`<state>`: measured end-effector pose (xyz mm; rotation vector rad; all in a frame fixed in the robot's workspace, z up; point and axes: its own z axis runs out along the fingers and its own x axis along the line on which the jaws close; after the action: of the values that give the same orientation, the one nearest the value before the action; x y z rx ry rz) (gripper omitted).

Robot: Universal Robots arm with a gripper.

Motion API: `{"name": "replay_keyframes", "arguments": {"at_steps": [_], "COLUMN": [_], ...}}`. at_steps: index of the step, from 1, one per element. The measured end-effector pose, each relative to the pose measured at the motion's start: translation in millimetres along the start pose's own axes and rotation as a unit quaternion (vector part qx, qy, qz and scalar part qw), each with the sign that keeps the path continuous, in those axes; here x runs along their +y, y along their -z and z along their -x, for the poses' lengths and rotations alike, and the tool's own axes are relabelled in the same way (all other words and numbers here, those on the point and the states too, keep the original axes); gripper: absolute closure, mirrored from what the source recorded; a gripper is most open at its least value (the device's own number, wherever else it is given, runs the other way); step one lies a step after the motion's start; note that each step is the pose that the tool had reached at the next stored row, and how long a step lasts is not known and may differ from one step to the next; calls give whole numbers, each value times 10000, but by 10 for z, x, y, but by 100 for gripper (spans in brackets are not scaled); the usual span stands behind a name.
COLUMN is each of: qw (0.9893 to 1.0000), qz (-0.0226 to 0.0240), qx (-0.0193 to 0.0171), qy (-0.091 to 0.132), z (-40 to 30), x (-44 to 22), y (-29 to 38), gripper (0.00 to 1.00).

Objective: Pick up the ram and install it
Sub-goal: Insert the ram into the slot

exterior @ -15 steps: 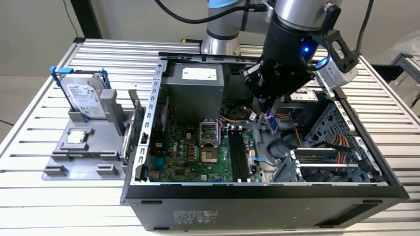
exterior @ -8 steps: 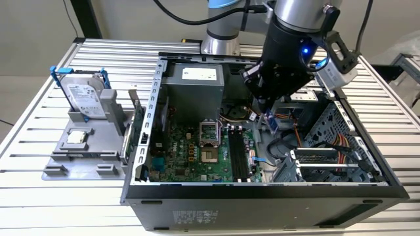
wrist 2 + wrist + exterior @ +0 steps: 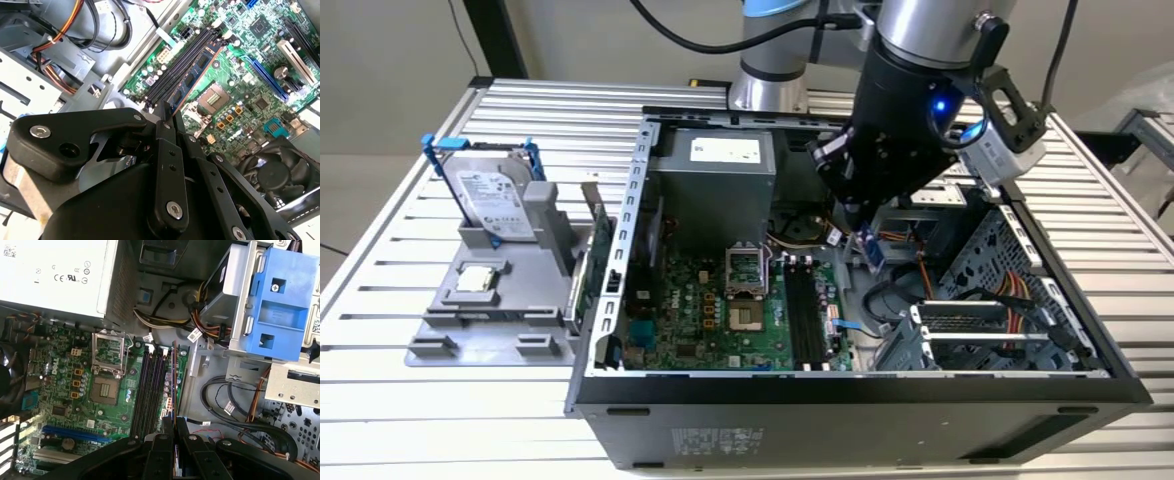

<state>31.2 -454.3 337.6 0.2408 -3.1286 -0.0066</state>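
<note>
Black fingers [image 3: 163, 452] of the end effector [image 3: 174, 426], two of them, are closed on one ram [image 3: 194, 77], a dark blue stick with black chips that juts out from between their tips. In both wrist views the ram lies in line with the row of memory slots [image 3: 150, 390] on the green motherboard [image 3: 707, 320]. Four dark slots stand empty side by side, and the ram is held in the air clear of that row, on the side away from the processor socket [image 3: 104, 390]. Its lower edge is neither seated in a slot nor touching one.

One open computer case [image 3: 854, 410] rests on the slatted metal counter [image 3: 440, 440], with the single arm reaching down into it from above. Inside the case are one silver power supply [image 3: 720, 165], one round fan [image 3: 270, 172] and one blue plastic drive bracket [image 3: 280, 305], with bundles of orange, yellow and black cable near it.

On the exterior view's left, well apart from the end effector, one grey holder [image 3: 454, 335] lies on the counter just beside the case. It carries one silver hard drive [image 3: 494, 195] standing upright in a blue-handled frame, and one small square processor chip [image 3: 478, 279] lying flat below it.
</note>
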Motion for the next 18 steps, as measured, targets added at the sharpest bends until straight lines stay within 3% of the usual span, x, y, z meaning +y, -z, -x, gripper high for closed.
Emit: {"name": "replay_keyframes", "arguments": {"at_steps": [18], "qw": [10000], "qz": [-37], "qx": [6], "qy": [0], "z": [0], "x": [0], "y": [-44], "gripper": [100]}}
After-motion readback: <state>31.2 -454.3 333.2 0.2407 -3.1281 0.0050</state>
